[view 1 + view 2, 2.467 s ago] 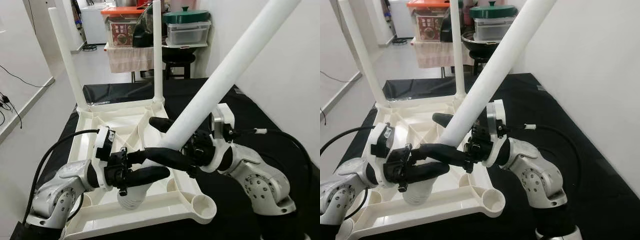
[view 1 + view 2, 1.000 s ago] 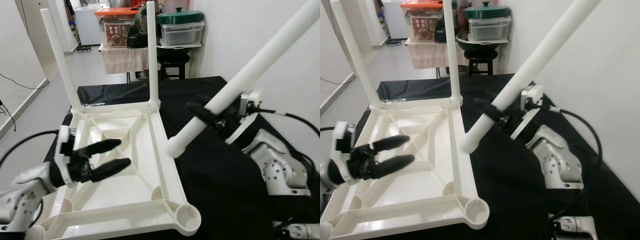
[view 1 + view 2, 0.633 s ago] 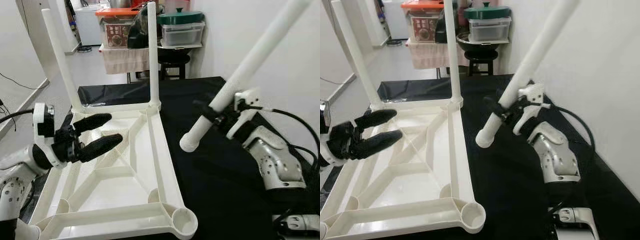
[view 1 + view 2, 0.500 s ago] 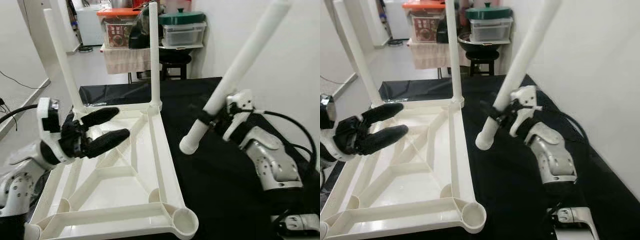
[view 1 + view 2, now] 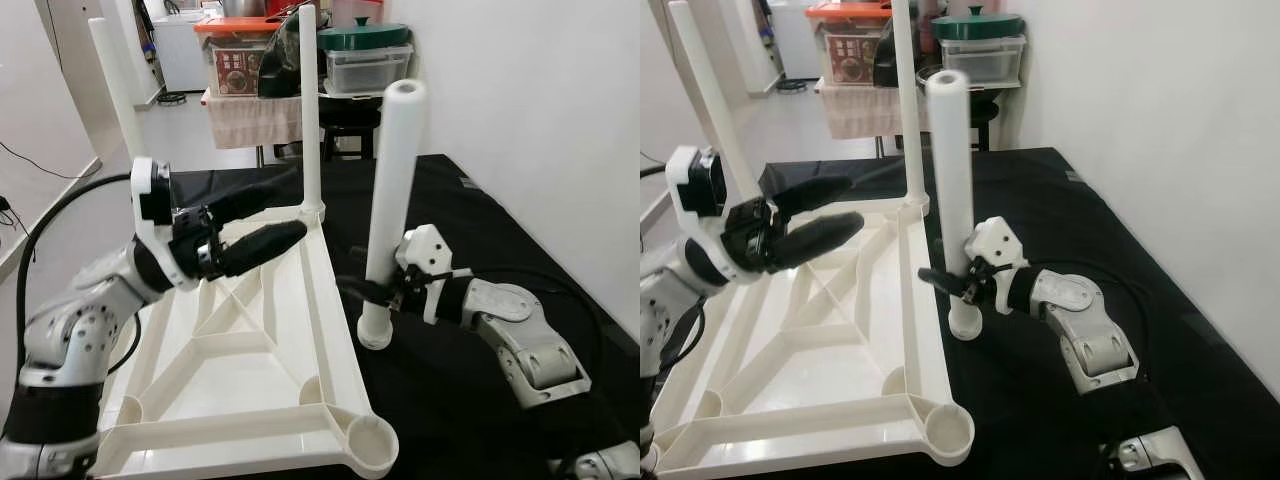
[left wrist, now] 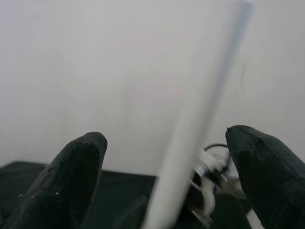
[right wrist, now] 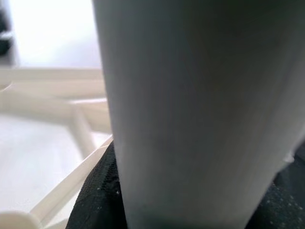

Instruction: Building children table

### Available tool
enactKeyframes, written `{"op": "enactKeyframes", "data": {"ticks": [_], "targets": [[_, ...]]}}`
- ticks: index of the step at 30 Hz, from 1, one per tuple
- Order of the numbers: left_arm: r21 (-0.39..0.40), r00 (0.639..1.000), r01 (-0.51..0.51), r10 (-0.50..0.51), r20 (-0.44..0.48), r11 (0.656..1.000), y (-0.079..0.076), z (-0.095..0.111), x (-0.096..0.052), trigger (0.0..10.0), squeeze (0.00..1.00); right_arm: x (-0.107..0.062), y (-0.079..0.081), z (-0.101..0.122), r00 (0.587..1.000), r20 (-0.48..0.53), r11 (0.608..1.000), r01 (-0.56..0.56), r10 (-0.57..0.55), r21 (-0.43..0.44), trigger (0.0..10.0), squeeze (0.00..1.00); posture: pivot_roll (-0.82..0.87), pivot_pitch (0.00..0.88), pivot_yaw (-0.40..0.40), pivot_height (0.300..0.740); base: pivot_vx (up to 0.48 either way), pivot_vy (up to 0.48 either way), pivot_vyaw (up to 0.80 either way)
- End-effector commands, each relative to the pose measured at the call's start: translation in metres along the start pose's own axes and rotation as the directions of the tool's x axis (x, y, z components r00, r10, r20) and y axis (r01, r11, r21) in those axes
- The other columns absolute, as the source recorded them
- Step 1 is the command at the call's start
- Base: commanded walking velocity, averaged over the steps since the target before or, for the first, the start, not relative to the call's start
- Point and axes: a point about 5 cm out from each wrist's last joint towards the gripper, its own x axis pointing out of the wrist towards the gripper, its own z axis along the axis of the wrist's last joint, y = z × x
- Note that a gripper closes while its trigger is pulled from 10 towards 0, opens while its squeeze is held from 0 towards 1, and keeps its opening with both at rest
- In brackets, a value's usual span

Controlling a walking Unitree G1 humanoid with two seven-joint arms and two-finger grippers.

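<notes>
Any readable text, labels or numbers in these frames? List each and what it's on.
None can be read.
Label on the orange-lidded bin: red print, too small and blurred to read.
Upturned tabletop, held leg, green-lidded box: no text seen.

Both eye views look forward and down from the head at the upturned white table on black cloth — the same scene, slightly offset. The left wrist view looks along the left claw's spread fingers toward the upright leg. The right wrist view sits hard against that leg — table frame beyond.
</notes>
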Motion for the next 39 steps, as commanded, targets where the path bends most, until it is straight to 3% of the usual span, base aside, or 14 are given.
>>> {"op": "enactKeyframes", "data": {"ticks": [1, 4, 8, 10, 14, 18, 23, 24, 29, 35, 36, 37, 39], "targets": [[-0.007, 1.000, 0.010, -0.010, -0.002, 1.000, 0.001, -0.001, 0.002, 10.0, 0.00, 0.002, 0.007, -0.001, 0.999, -0.025, 0.998, -0.049, 0.048, -0.029, 0.0, 0.00, 0.00, 0.000, 0.015, 0.740, 0.000, 0.000, 0.00], [-0.003, 1.000, 0.024, -0.024, -0.001, 1.000, 0.001, 0.001, 0.004, 10.0, 0.00, 0.003, 0.009, 0.000, 0.997, -0.034, 0.997, -0.065, 0.064, -0.047, 0.0, 0.00, 0.00, 0.000, 0.016, 0.740, 0.000, 0.000, 0.00], [-0.010, 0.991, 0.132, -0.132, 0.001, 0.991, -0.005, 0.002, 0.015, 10.0, 0.00, 0.014, 0.007, 0.008, 0.998, -0.044, 0.995, -0.053, 0.049, -0.082, 0.0, 0.00, -0.01, 0.000, 0.023, 0.740, 0.000, 0.000, 0.00], [-0.018, 0.972, 0.234, -0.234, -0.011, 0.972, -0.012, 0.002, 0.022, 10.0, 0.00, 0.024, 0.000, 0.017, 1.000, -0.027, 0.996, -0.009, 0.006, -0.093, 0.0, 0.00, -0.01, 0.000, 0.025, 0.740, 0.000, 0.000, 0.00], [0.000, 0.965, 0.262, -0.262, -0.023, 0.965, -0.012, 0.002, 0.027, 10.0, 0.00, 0.028, -0.004, 0.022, 1.000, -0.024, 0.995, 0.003, -0.005, -0.101, 0.0, 0.00, -0.01, 0.000, 0.026, 0.740, 0.000, 0.000, 0.00], [0.055, 0.968, 0.252, -0.250, -0.032, 0.966, -0.006, 0.006, 0.035, 10.0, 0.00, 0.031, -0.009, 0.031, 1.000, -0.023, 0.989, 0.012, -0.016, -0.147, 0.0, 0.00, -0.01, 0.000, 0.028, 0.740, 0.000, 0.000, 0.00], [0.069, 0.970, 0.244, -0.242, -0.033, 0.967, -0.004, 0.007, 0.037, 10.0, 0.00, 0.031, -0.009, 0.032, 1.000, -0.025, 0.987, 0.011, -0.015, -0.159, 0.0, 0.00, -0.01, 0.000, 0.028, 0.740, 0.000, 0.000, 0.00], [0.129, 0.979, 0.204, -0.203, -0.016, 0.970, 0.001, 0.012, 0.041, 10.0, 0.00, 0.030, -0.010, 0.035, 0.999, -0.052, 0.976, 0.005, -0.016, -0.216, 0.0, 0.00, -0.01, 0.000, 0.029, 0.740, 0.000, 0.000, 0.00], [0.227, 0.986, 0.155, -0.166, 0.028, 0.961, 0.007, 0.022, 0.053, 10.0, 0.00, 0.030, -0.011, 0.043, 0.995, -0.099, 0.943, -0.019, -0.014, -0.331, 0.0, 0.00, -0.02, 0.000, 0.030, 0.740, 0.000, 0.000, 0.00], [0.248, 0.986, 0.150, -0.165, 0.040, 0.957, 0.008, 0.024, 0.060, 10.0, 0.00, 0.034, -0.007, 0.048, 0.995, -0.098, 0.934, -0.041, 0.007, -0.354, 0.0, 0.00, -0.02, 0.000, 0.031, 0.740, 0.000, 0.000, 0.00], [0.255, 0.984, 0.148, -0.168, 0.056, 0.955, 0.009, 0.026, 0.063, 3.7, 0.00, 0.037, -0.005, 0.050, 0.996, -0.091, 0.932, -0.050, 0.018, -0.360, 0.0, 0.00, -0.02, 0.000, 0.031, 0.740, 0.000, 0.000, 0.00], [0.261, 0.983, 0.143, -0.169, 0.076, 0.955, 0.011, 0.028, 0.067, 0.0, 0.00, 0.039, -0.004, 0.053, 0.996, -0.081, 0.930, -0.050, 0.022, -0.363, 0.0, 0.00, -0.02, 0.000, 0.034, 0.740, 0.000, 0.000, 0.00], [0.261, 0.983, 0.143, -0.169, 0.076, 0.955, 0.011, 0.028, 0.067, 0.0, 0.00, 0.039, -0.004, 0.053, 0.996, -0.081, 0.930, -0.050, 0.022, -0.363, 0.0, 0.00, -0.02, 0.000, 0.034, 0.740, 0.000, 0.000, 0.00]]}}
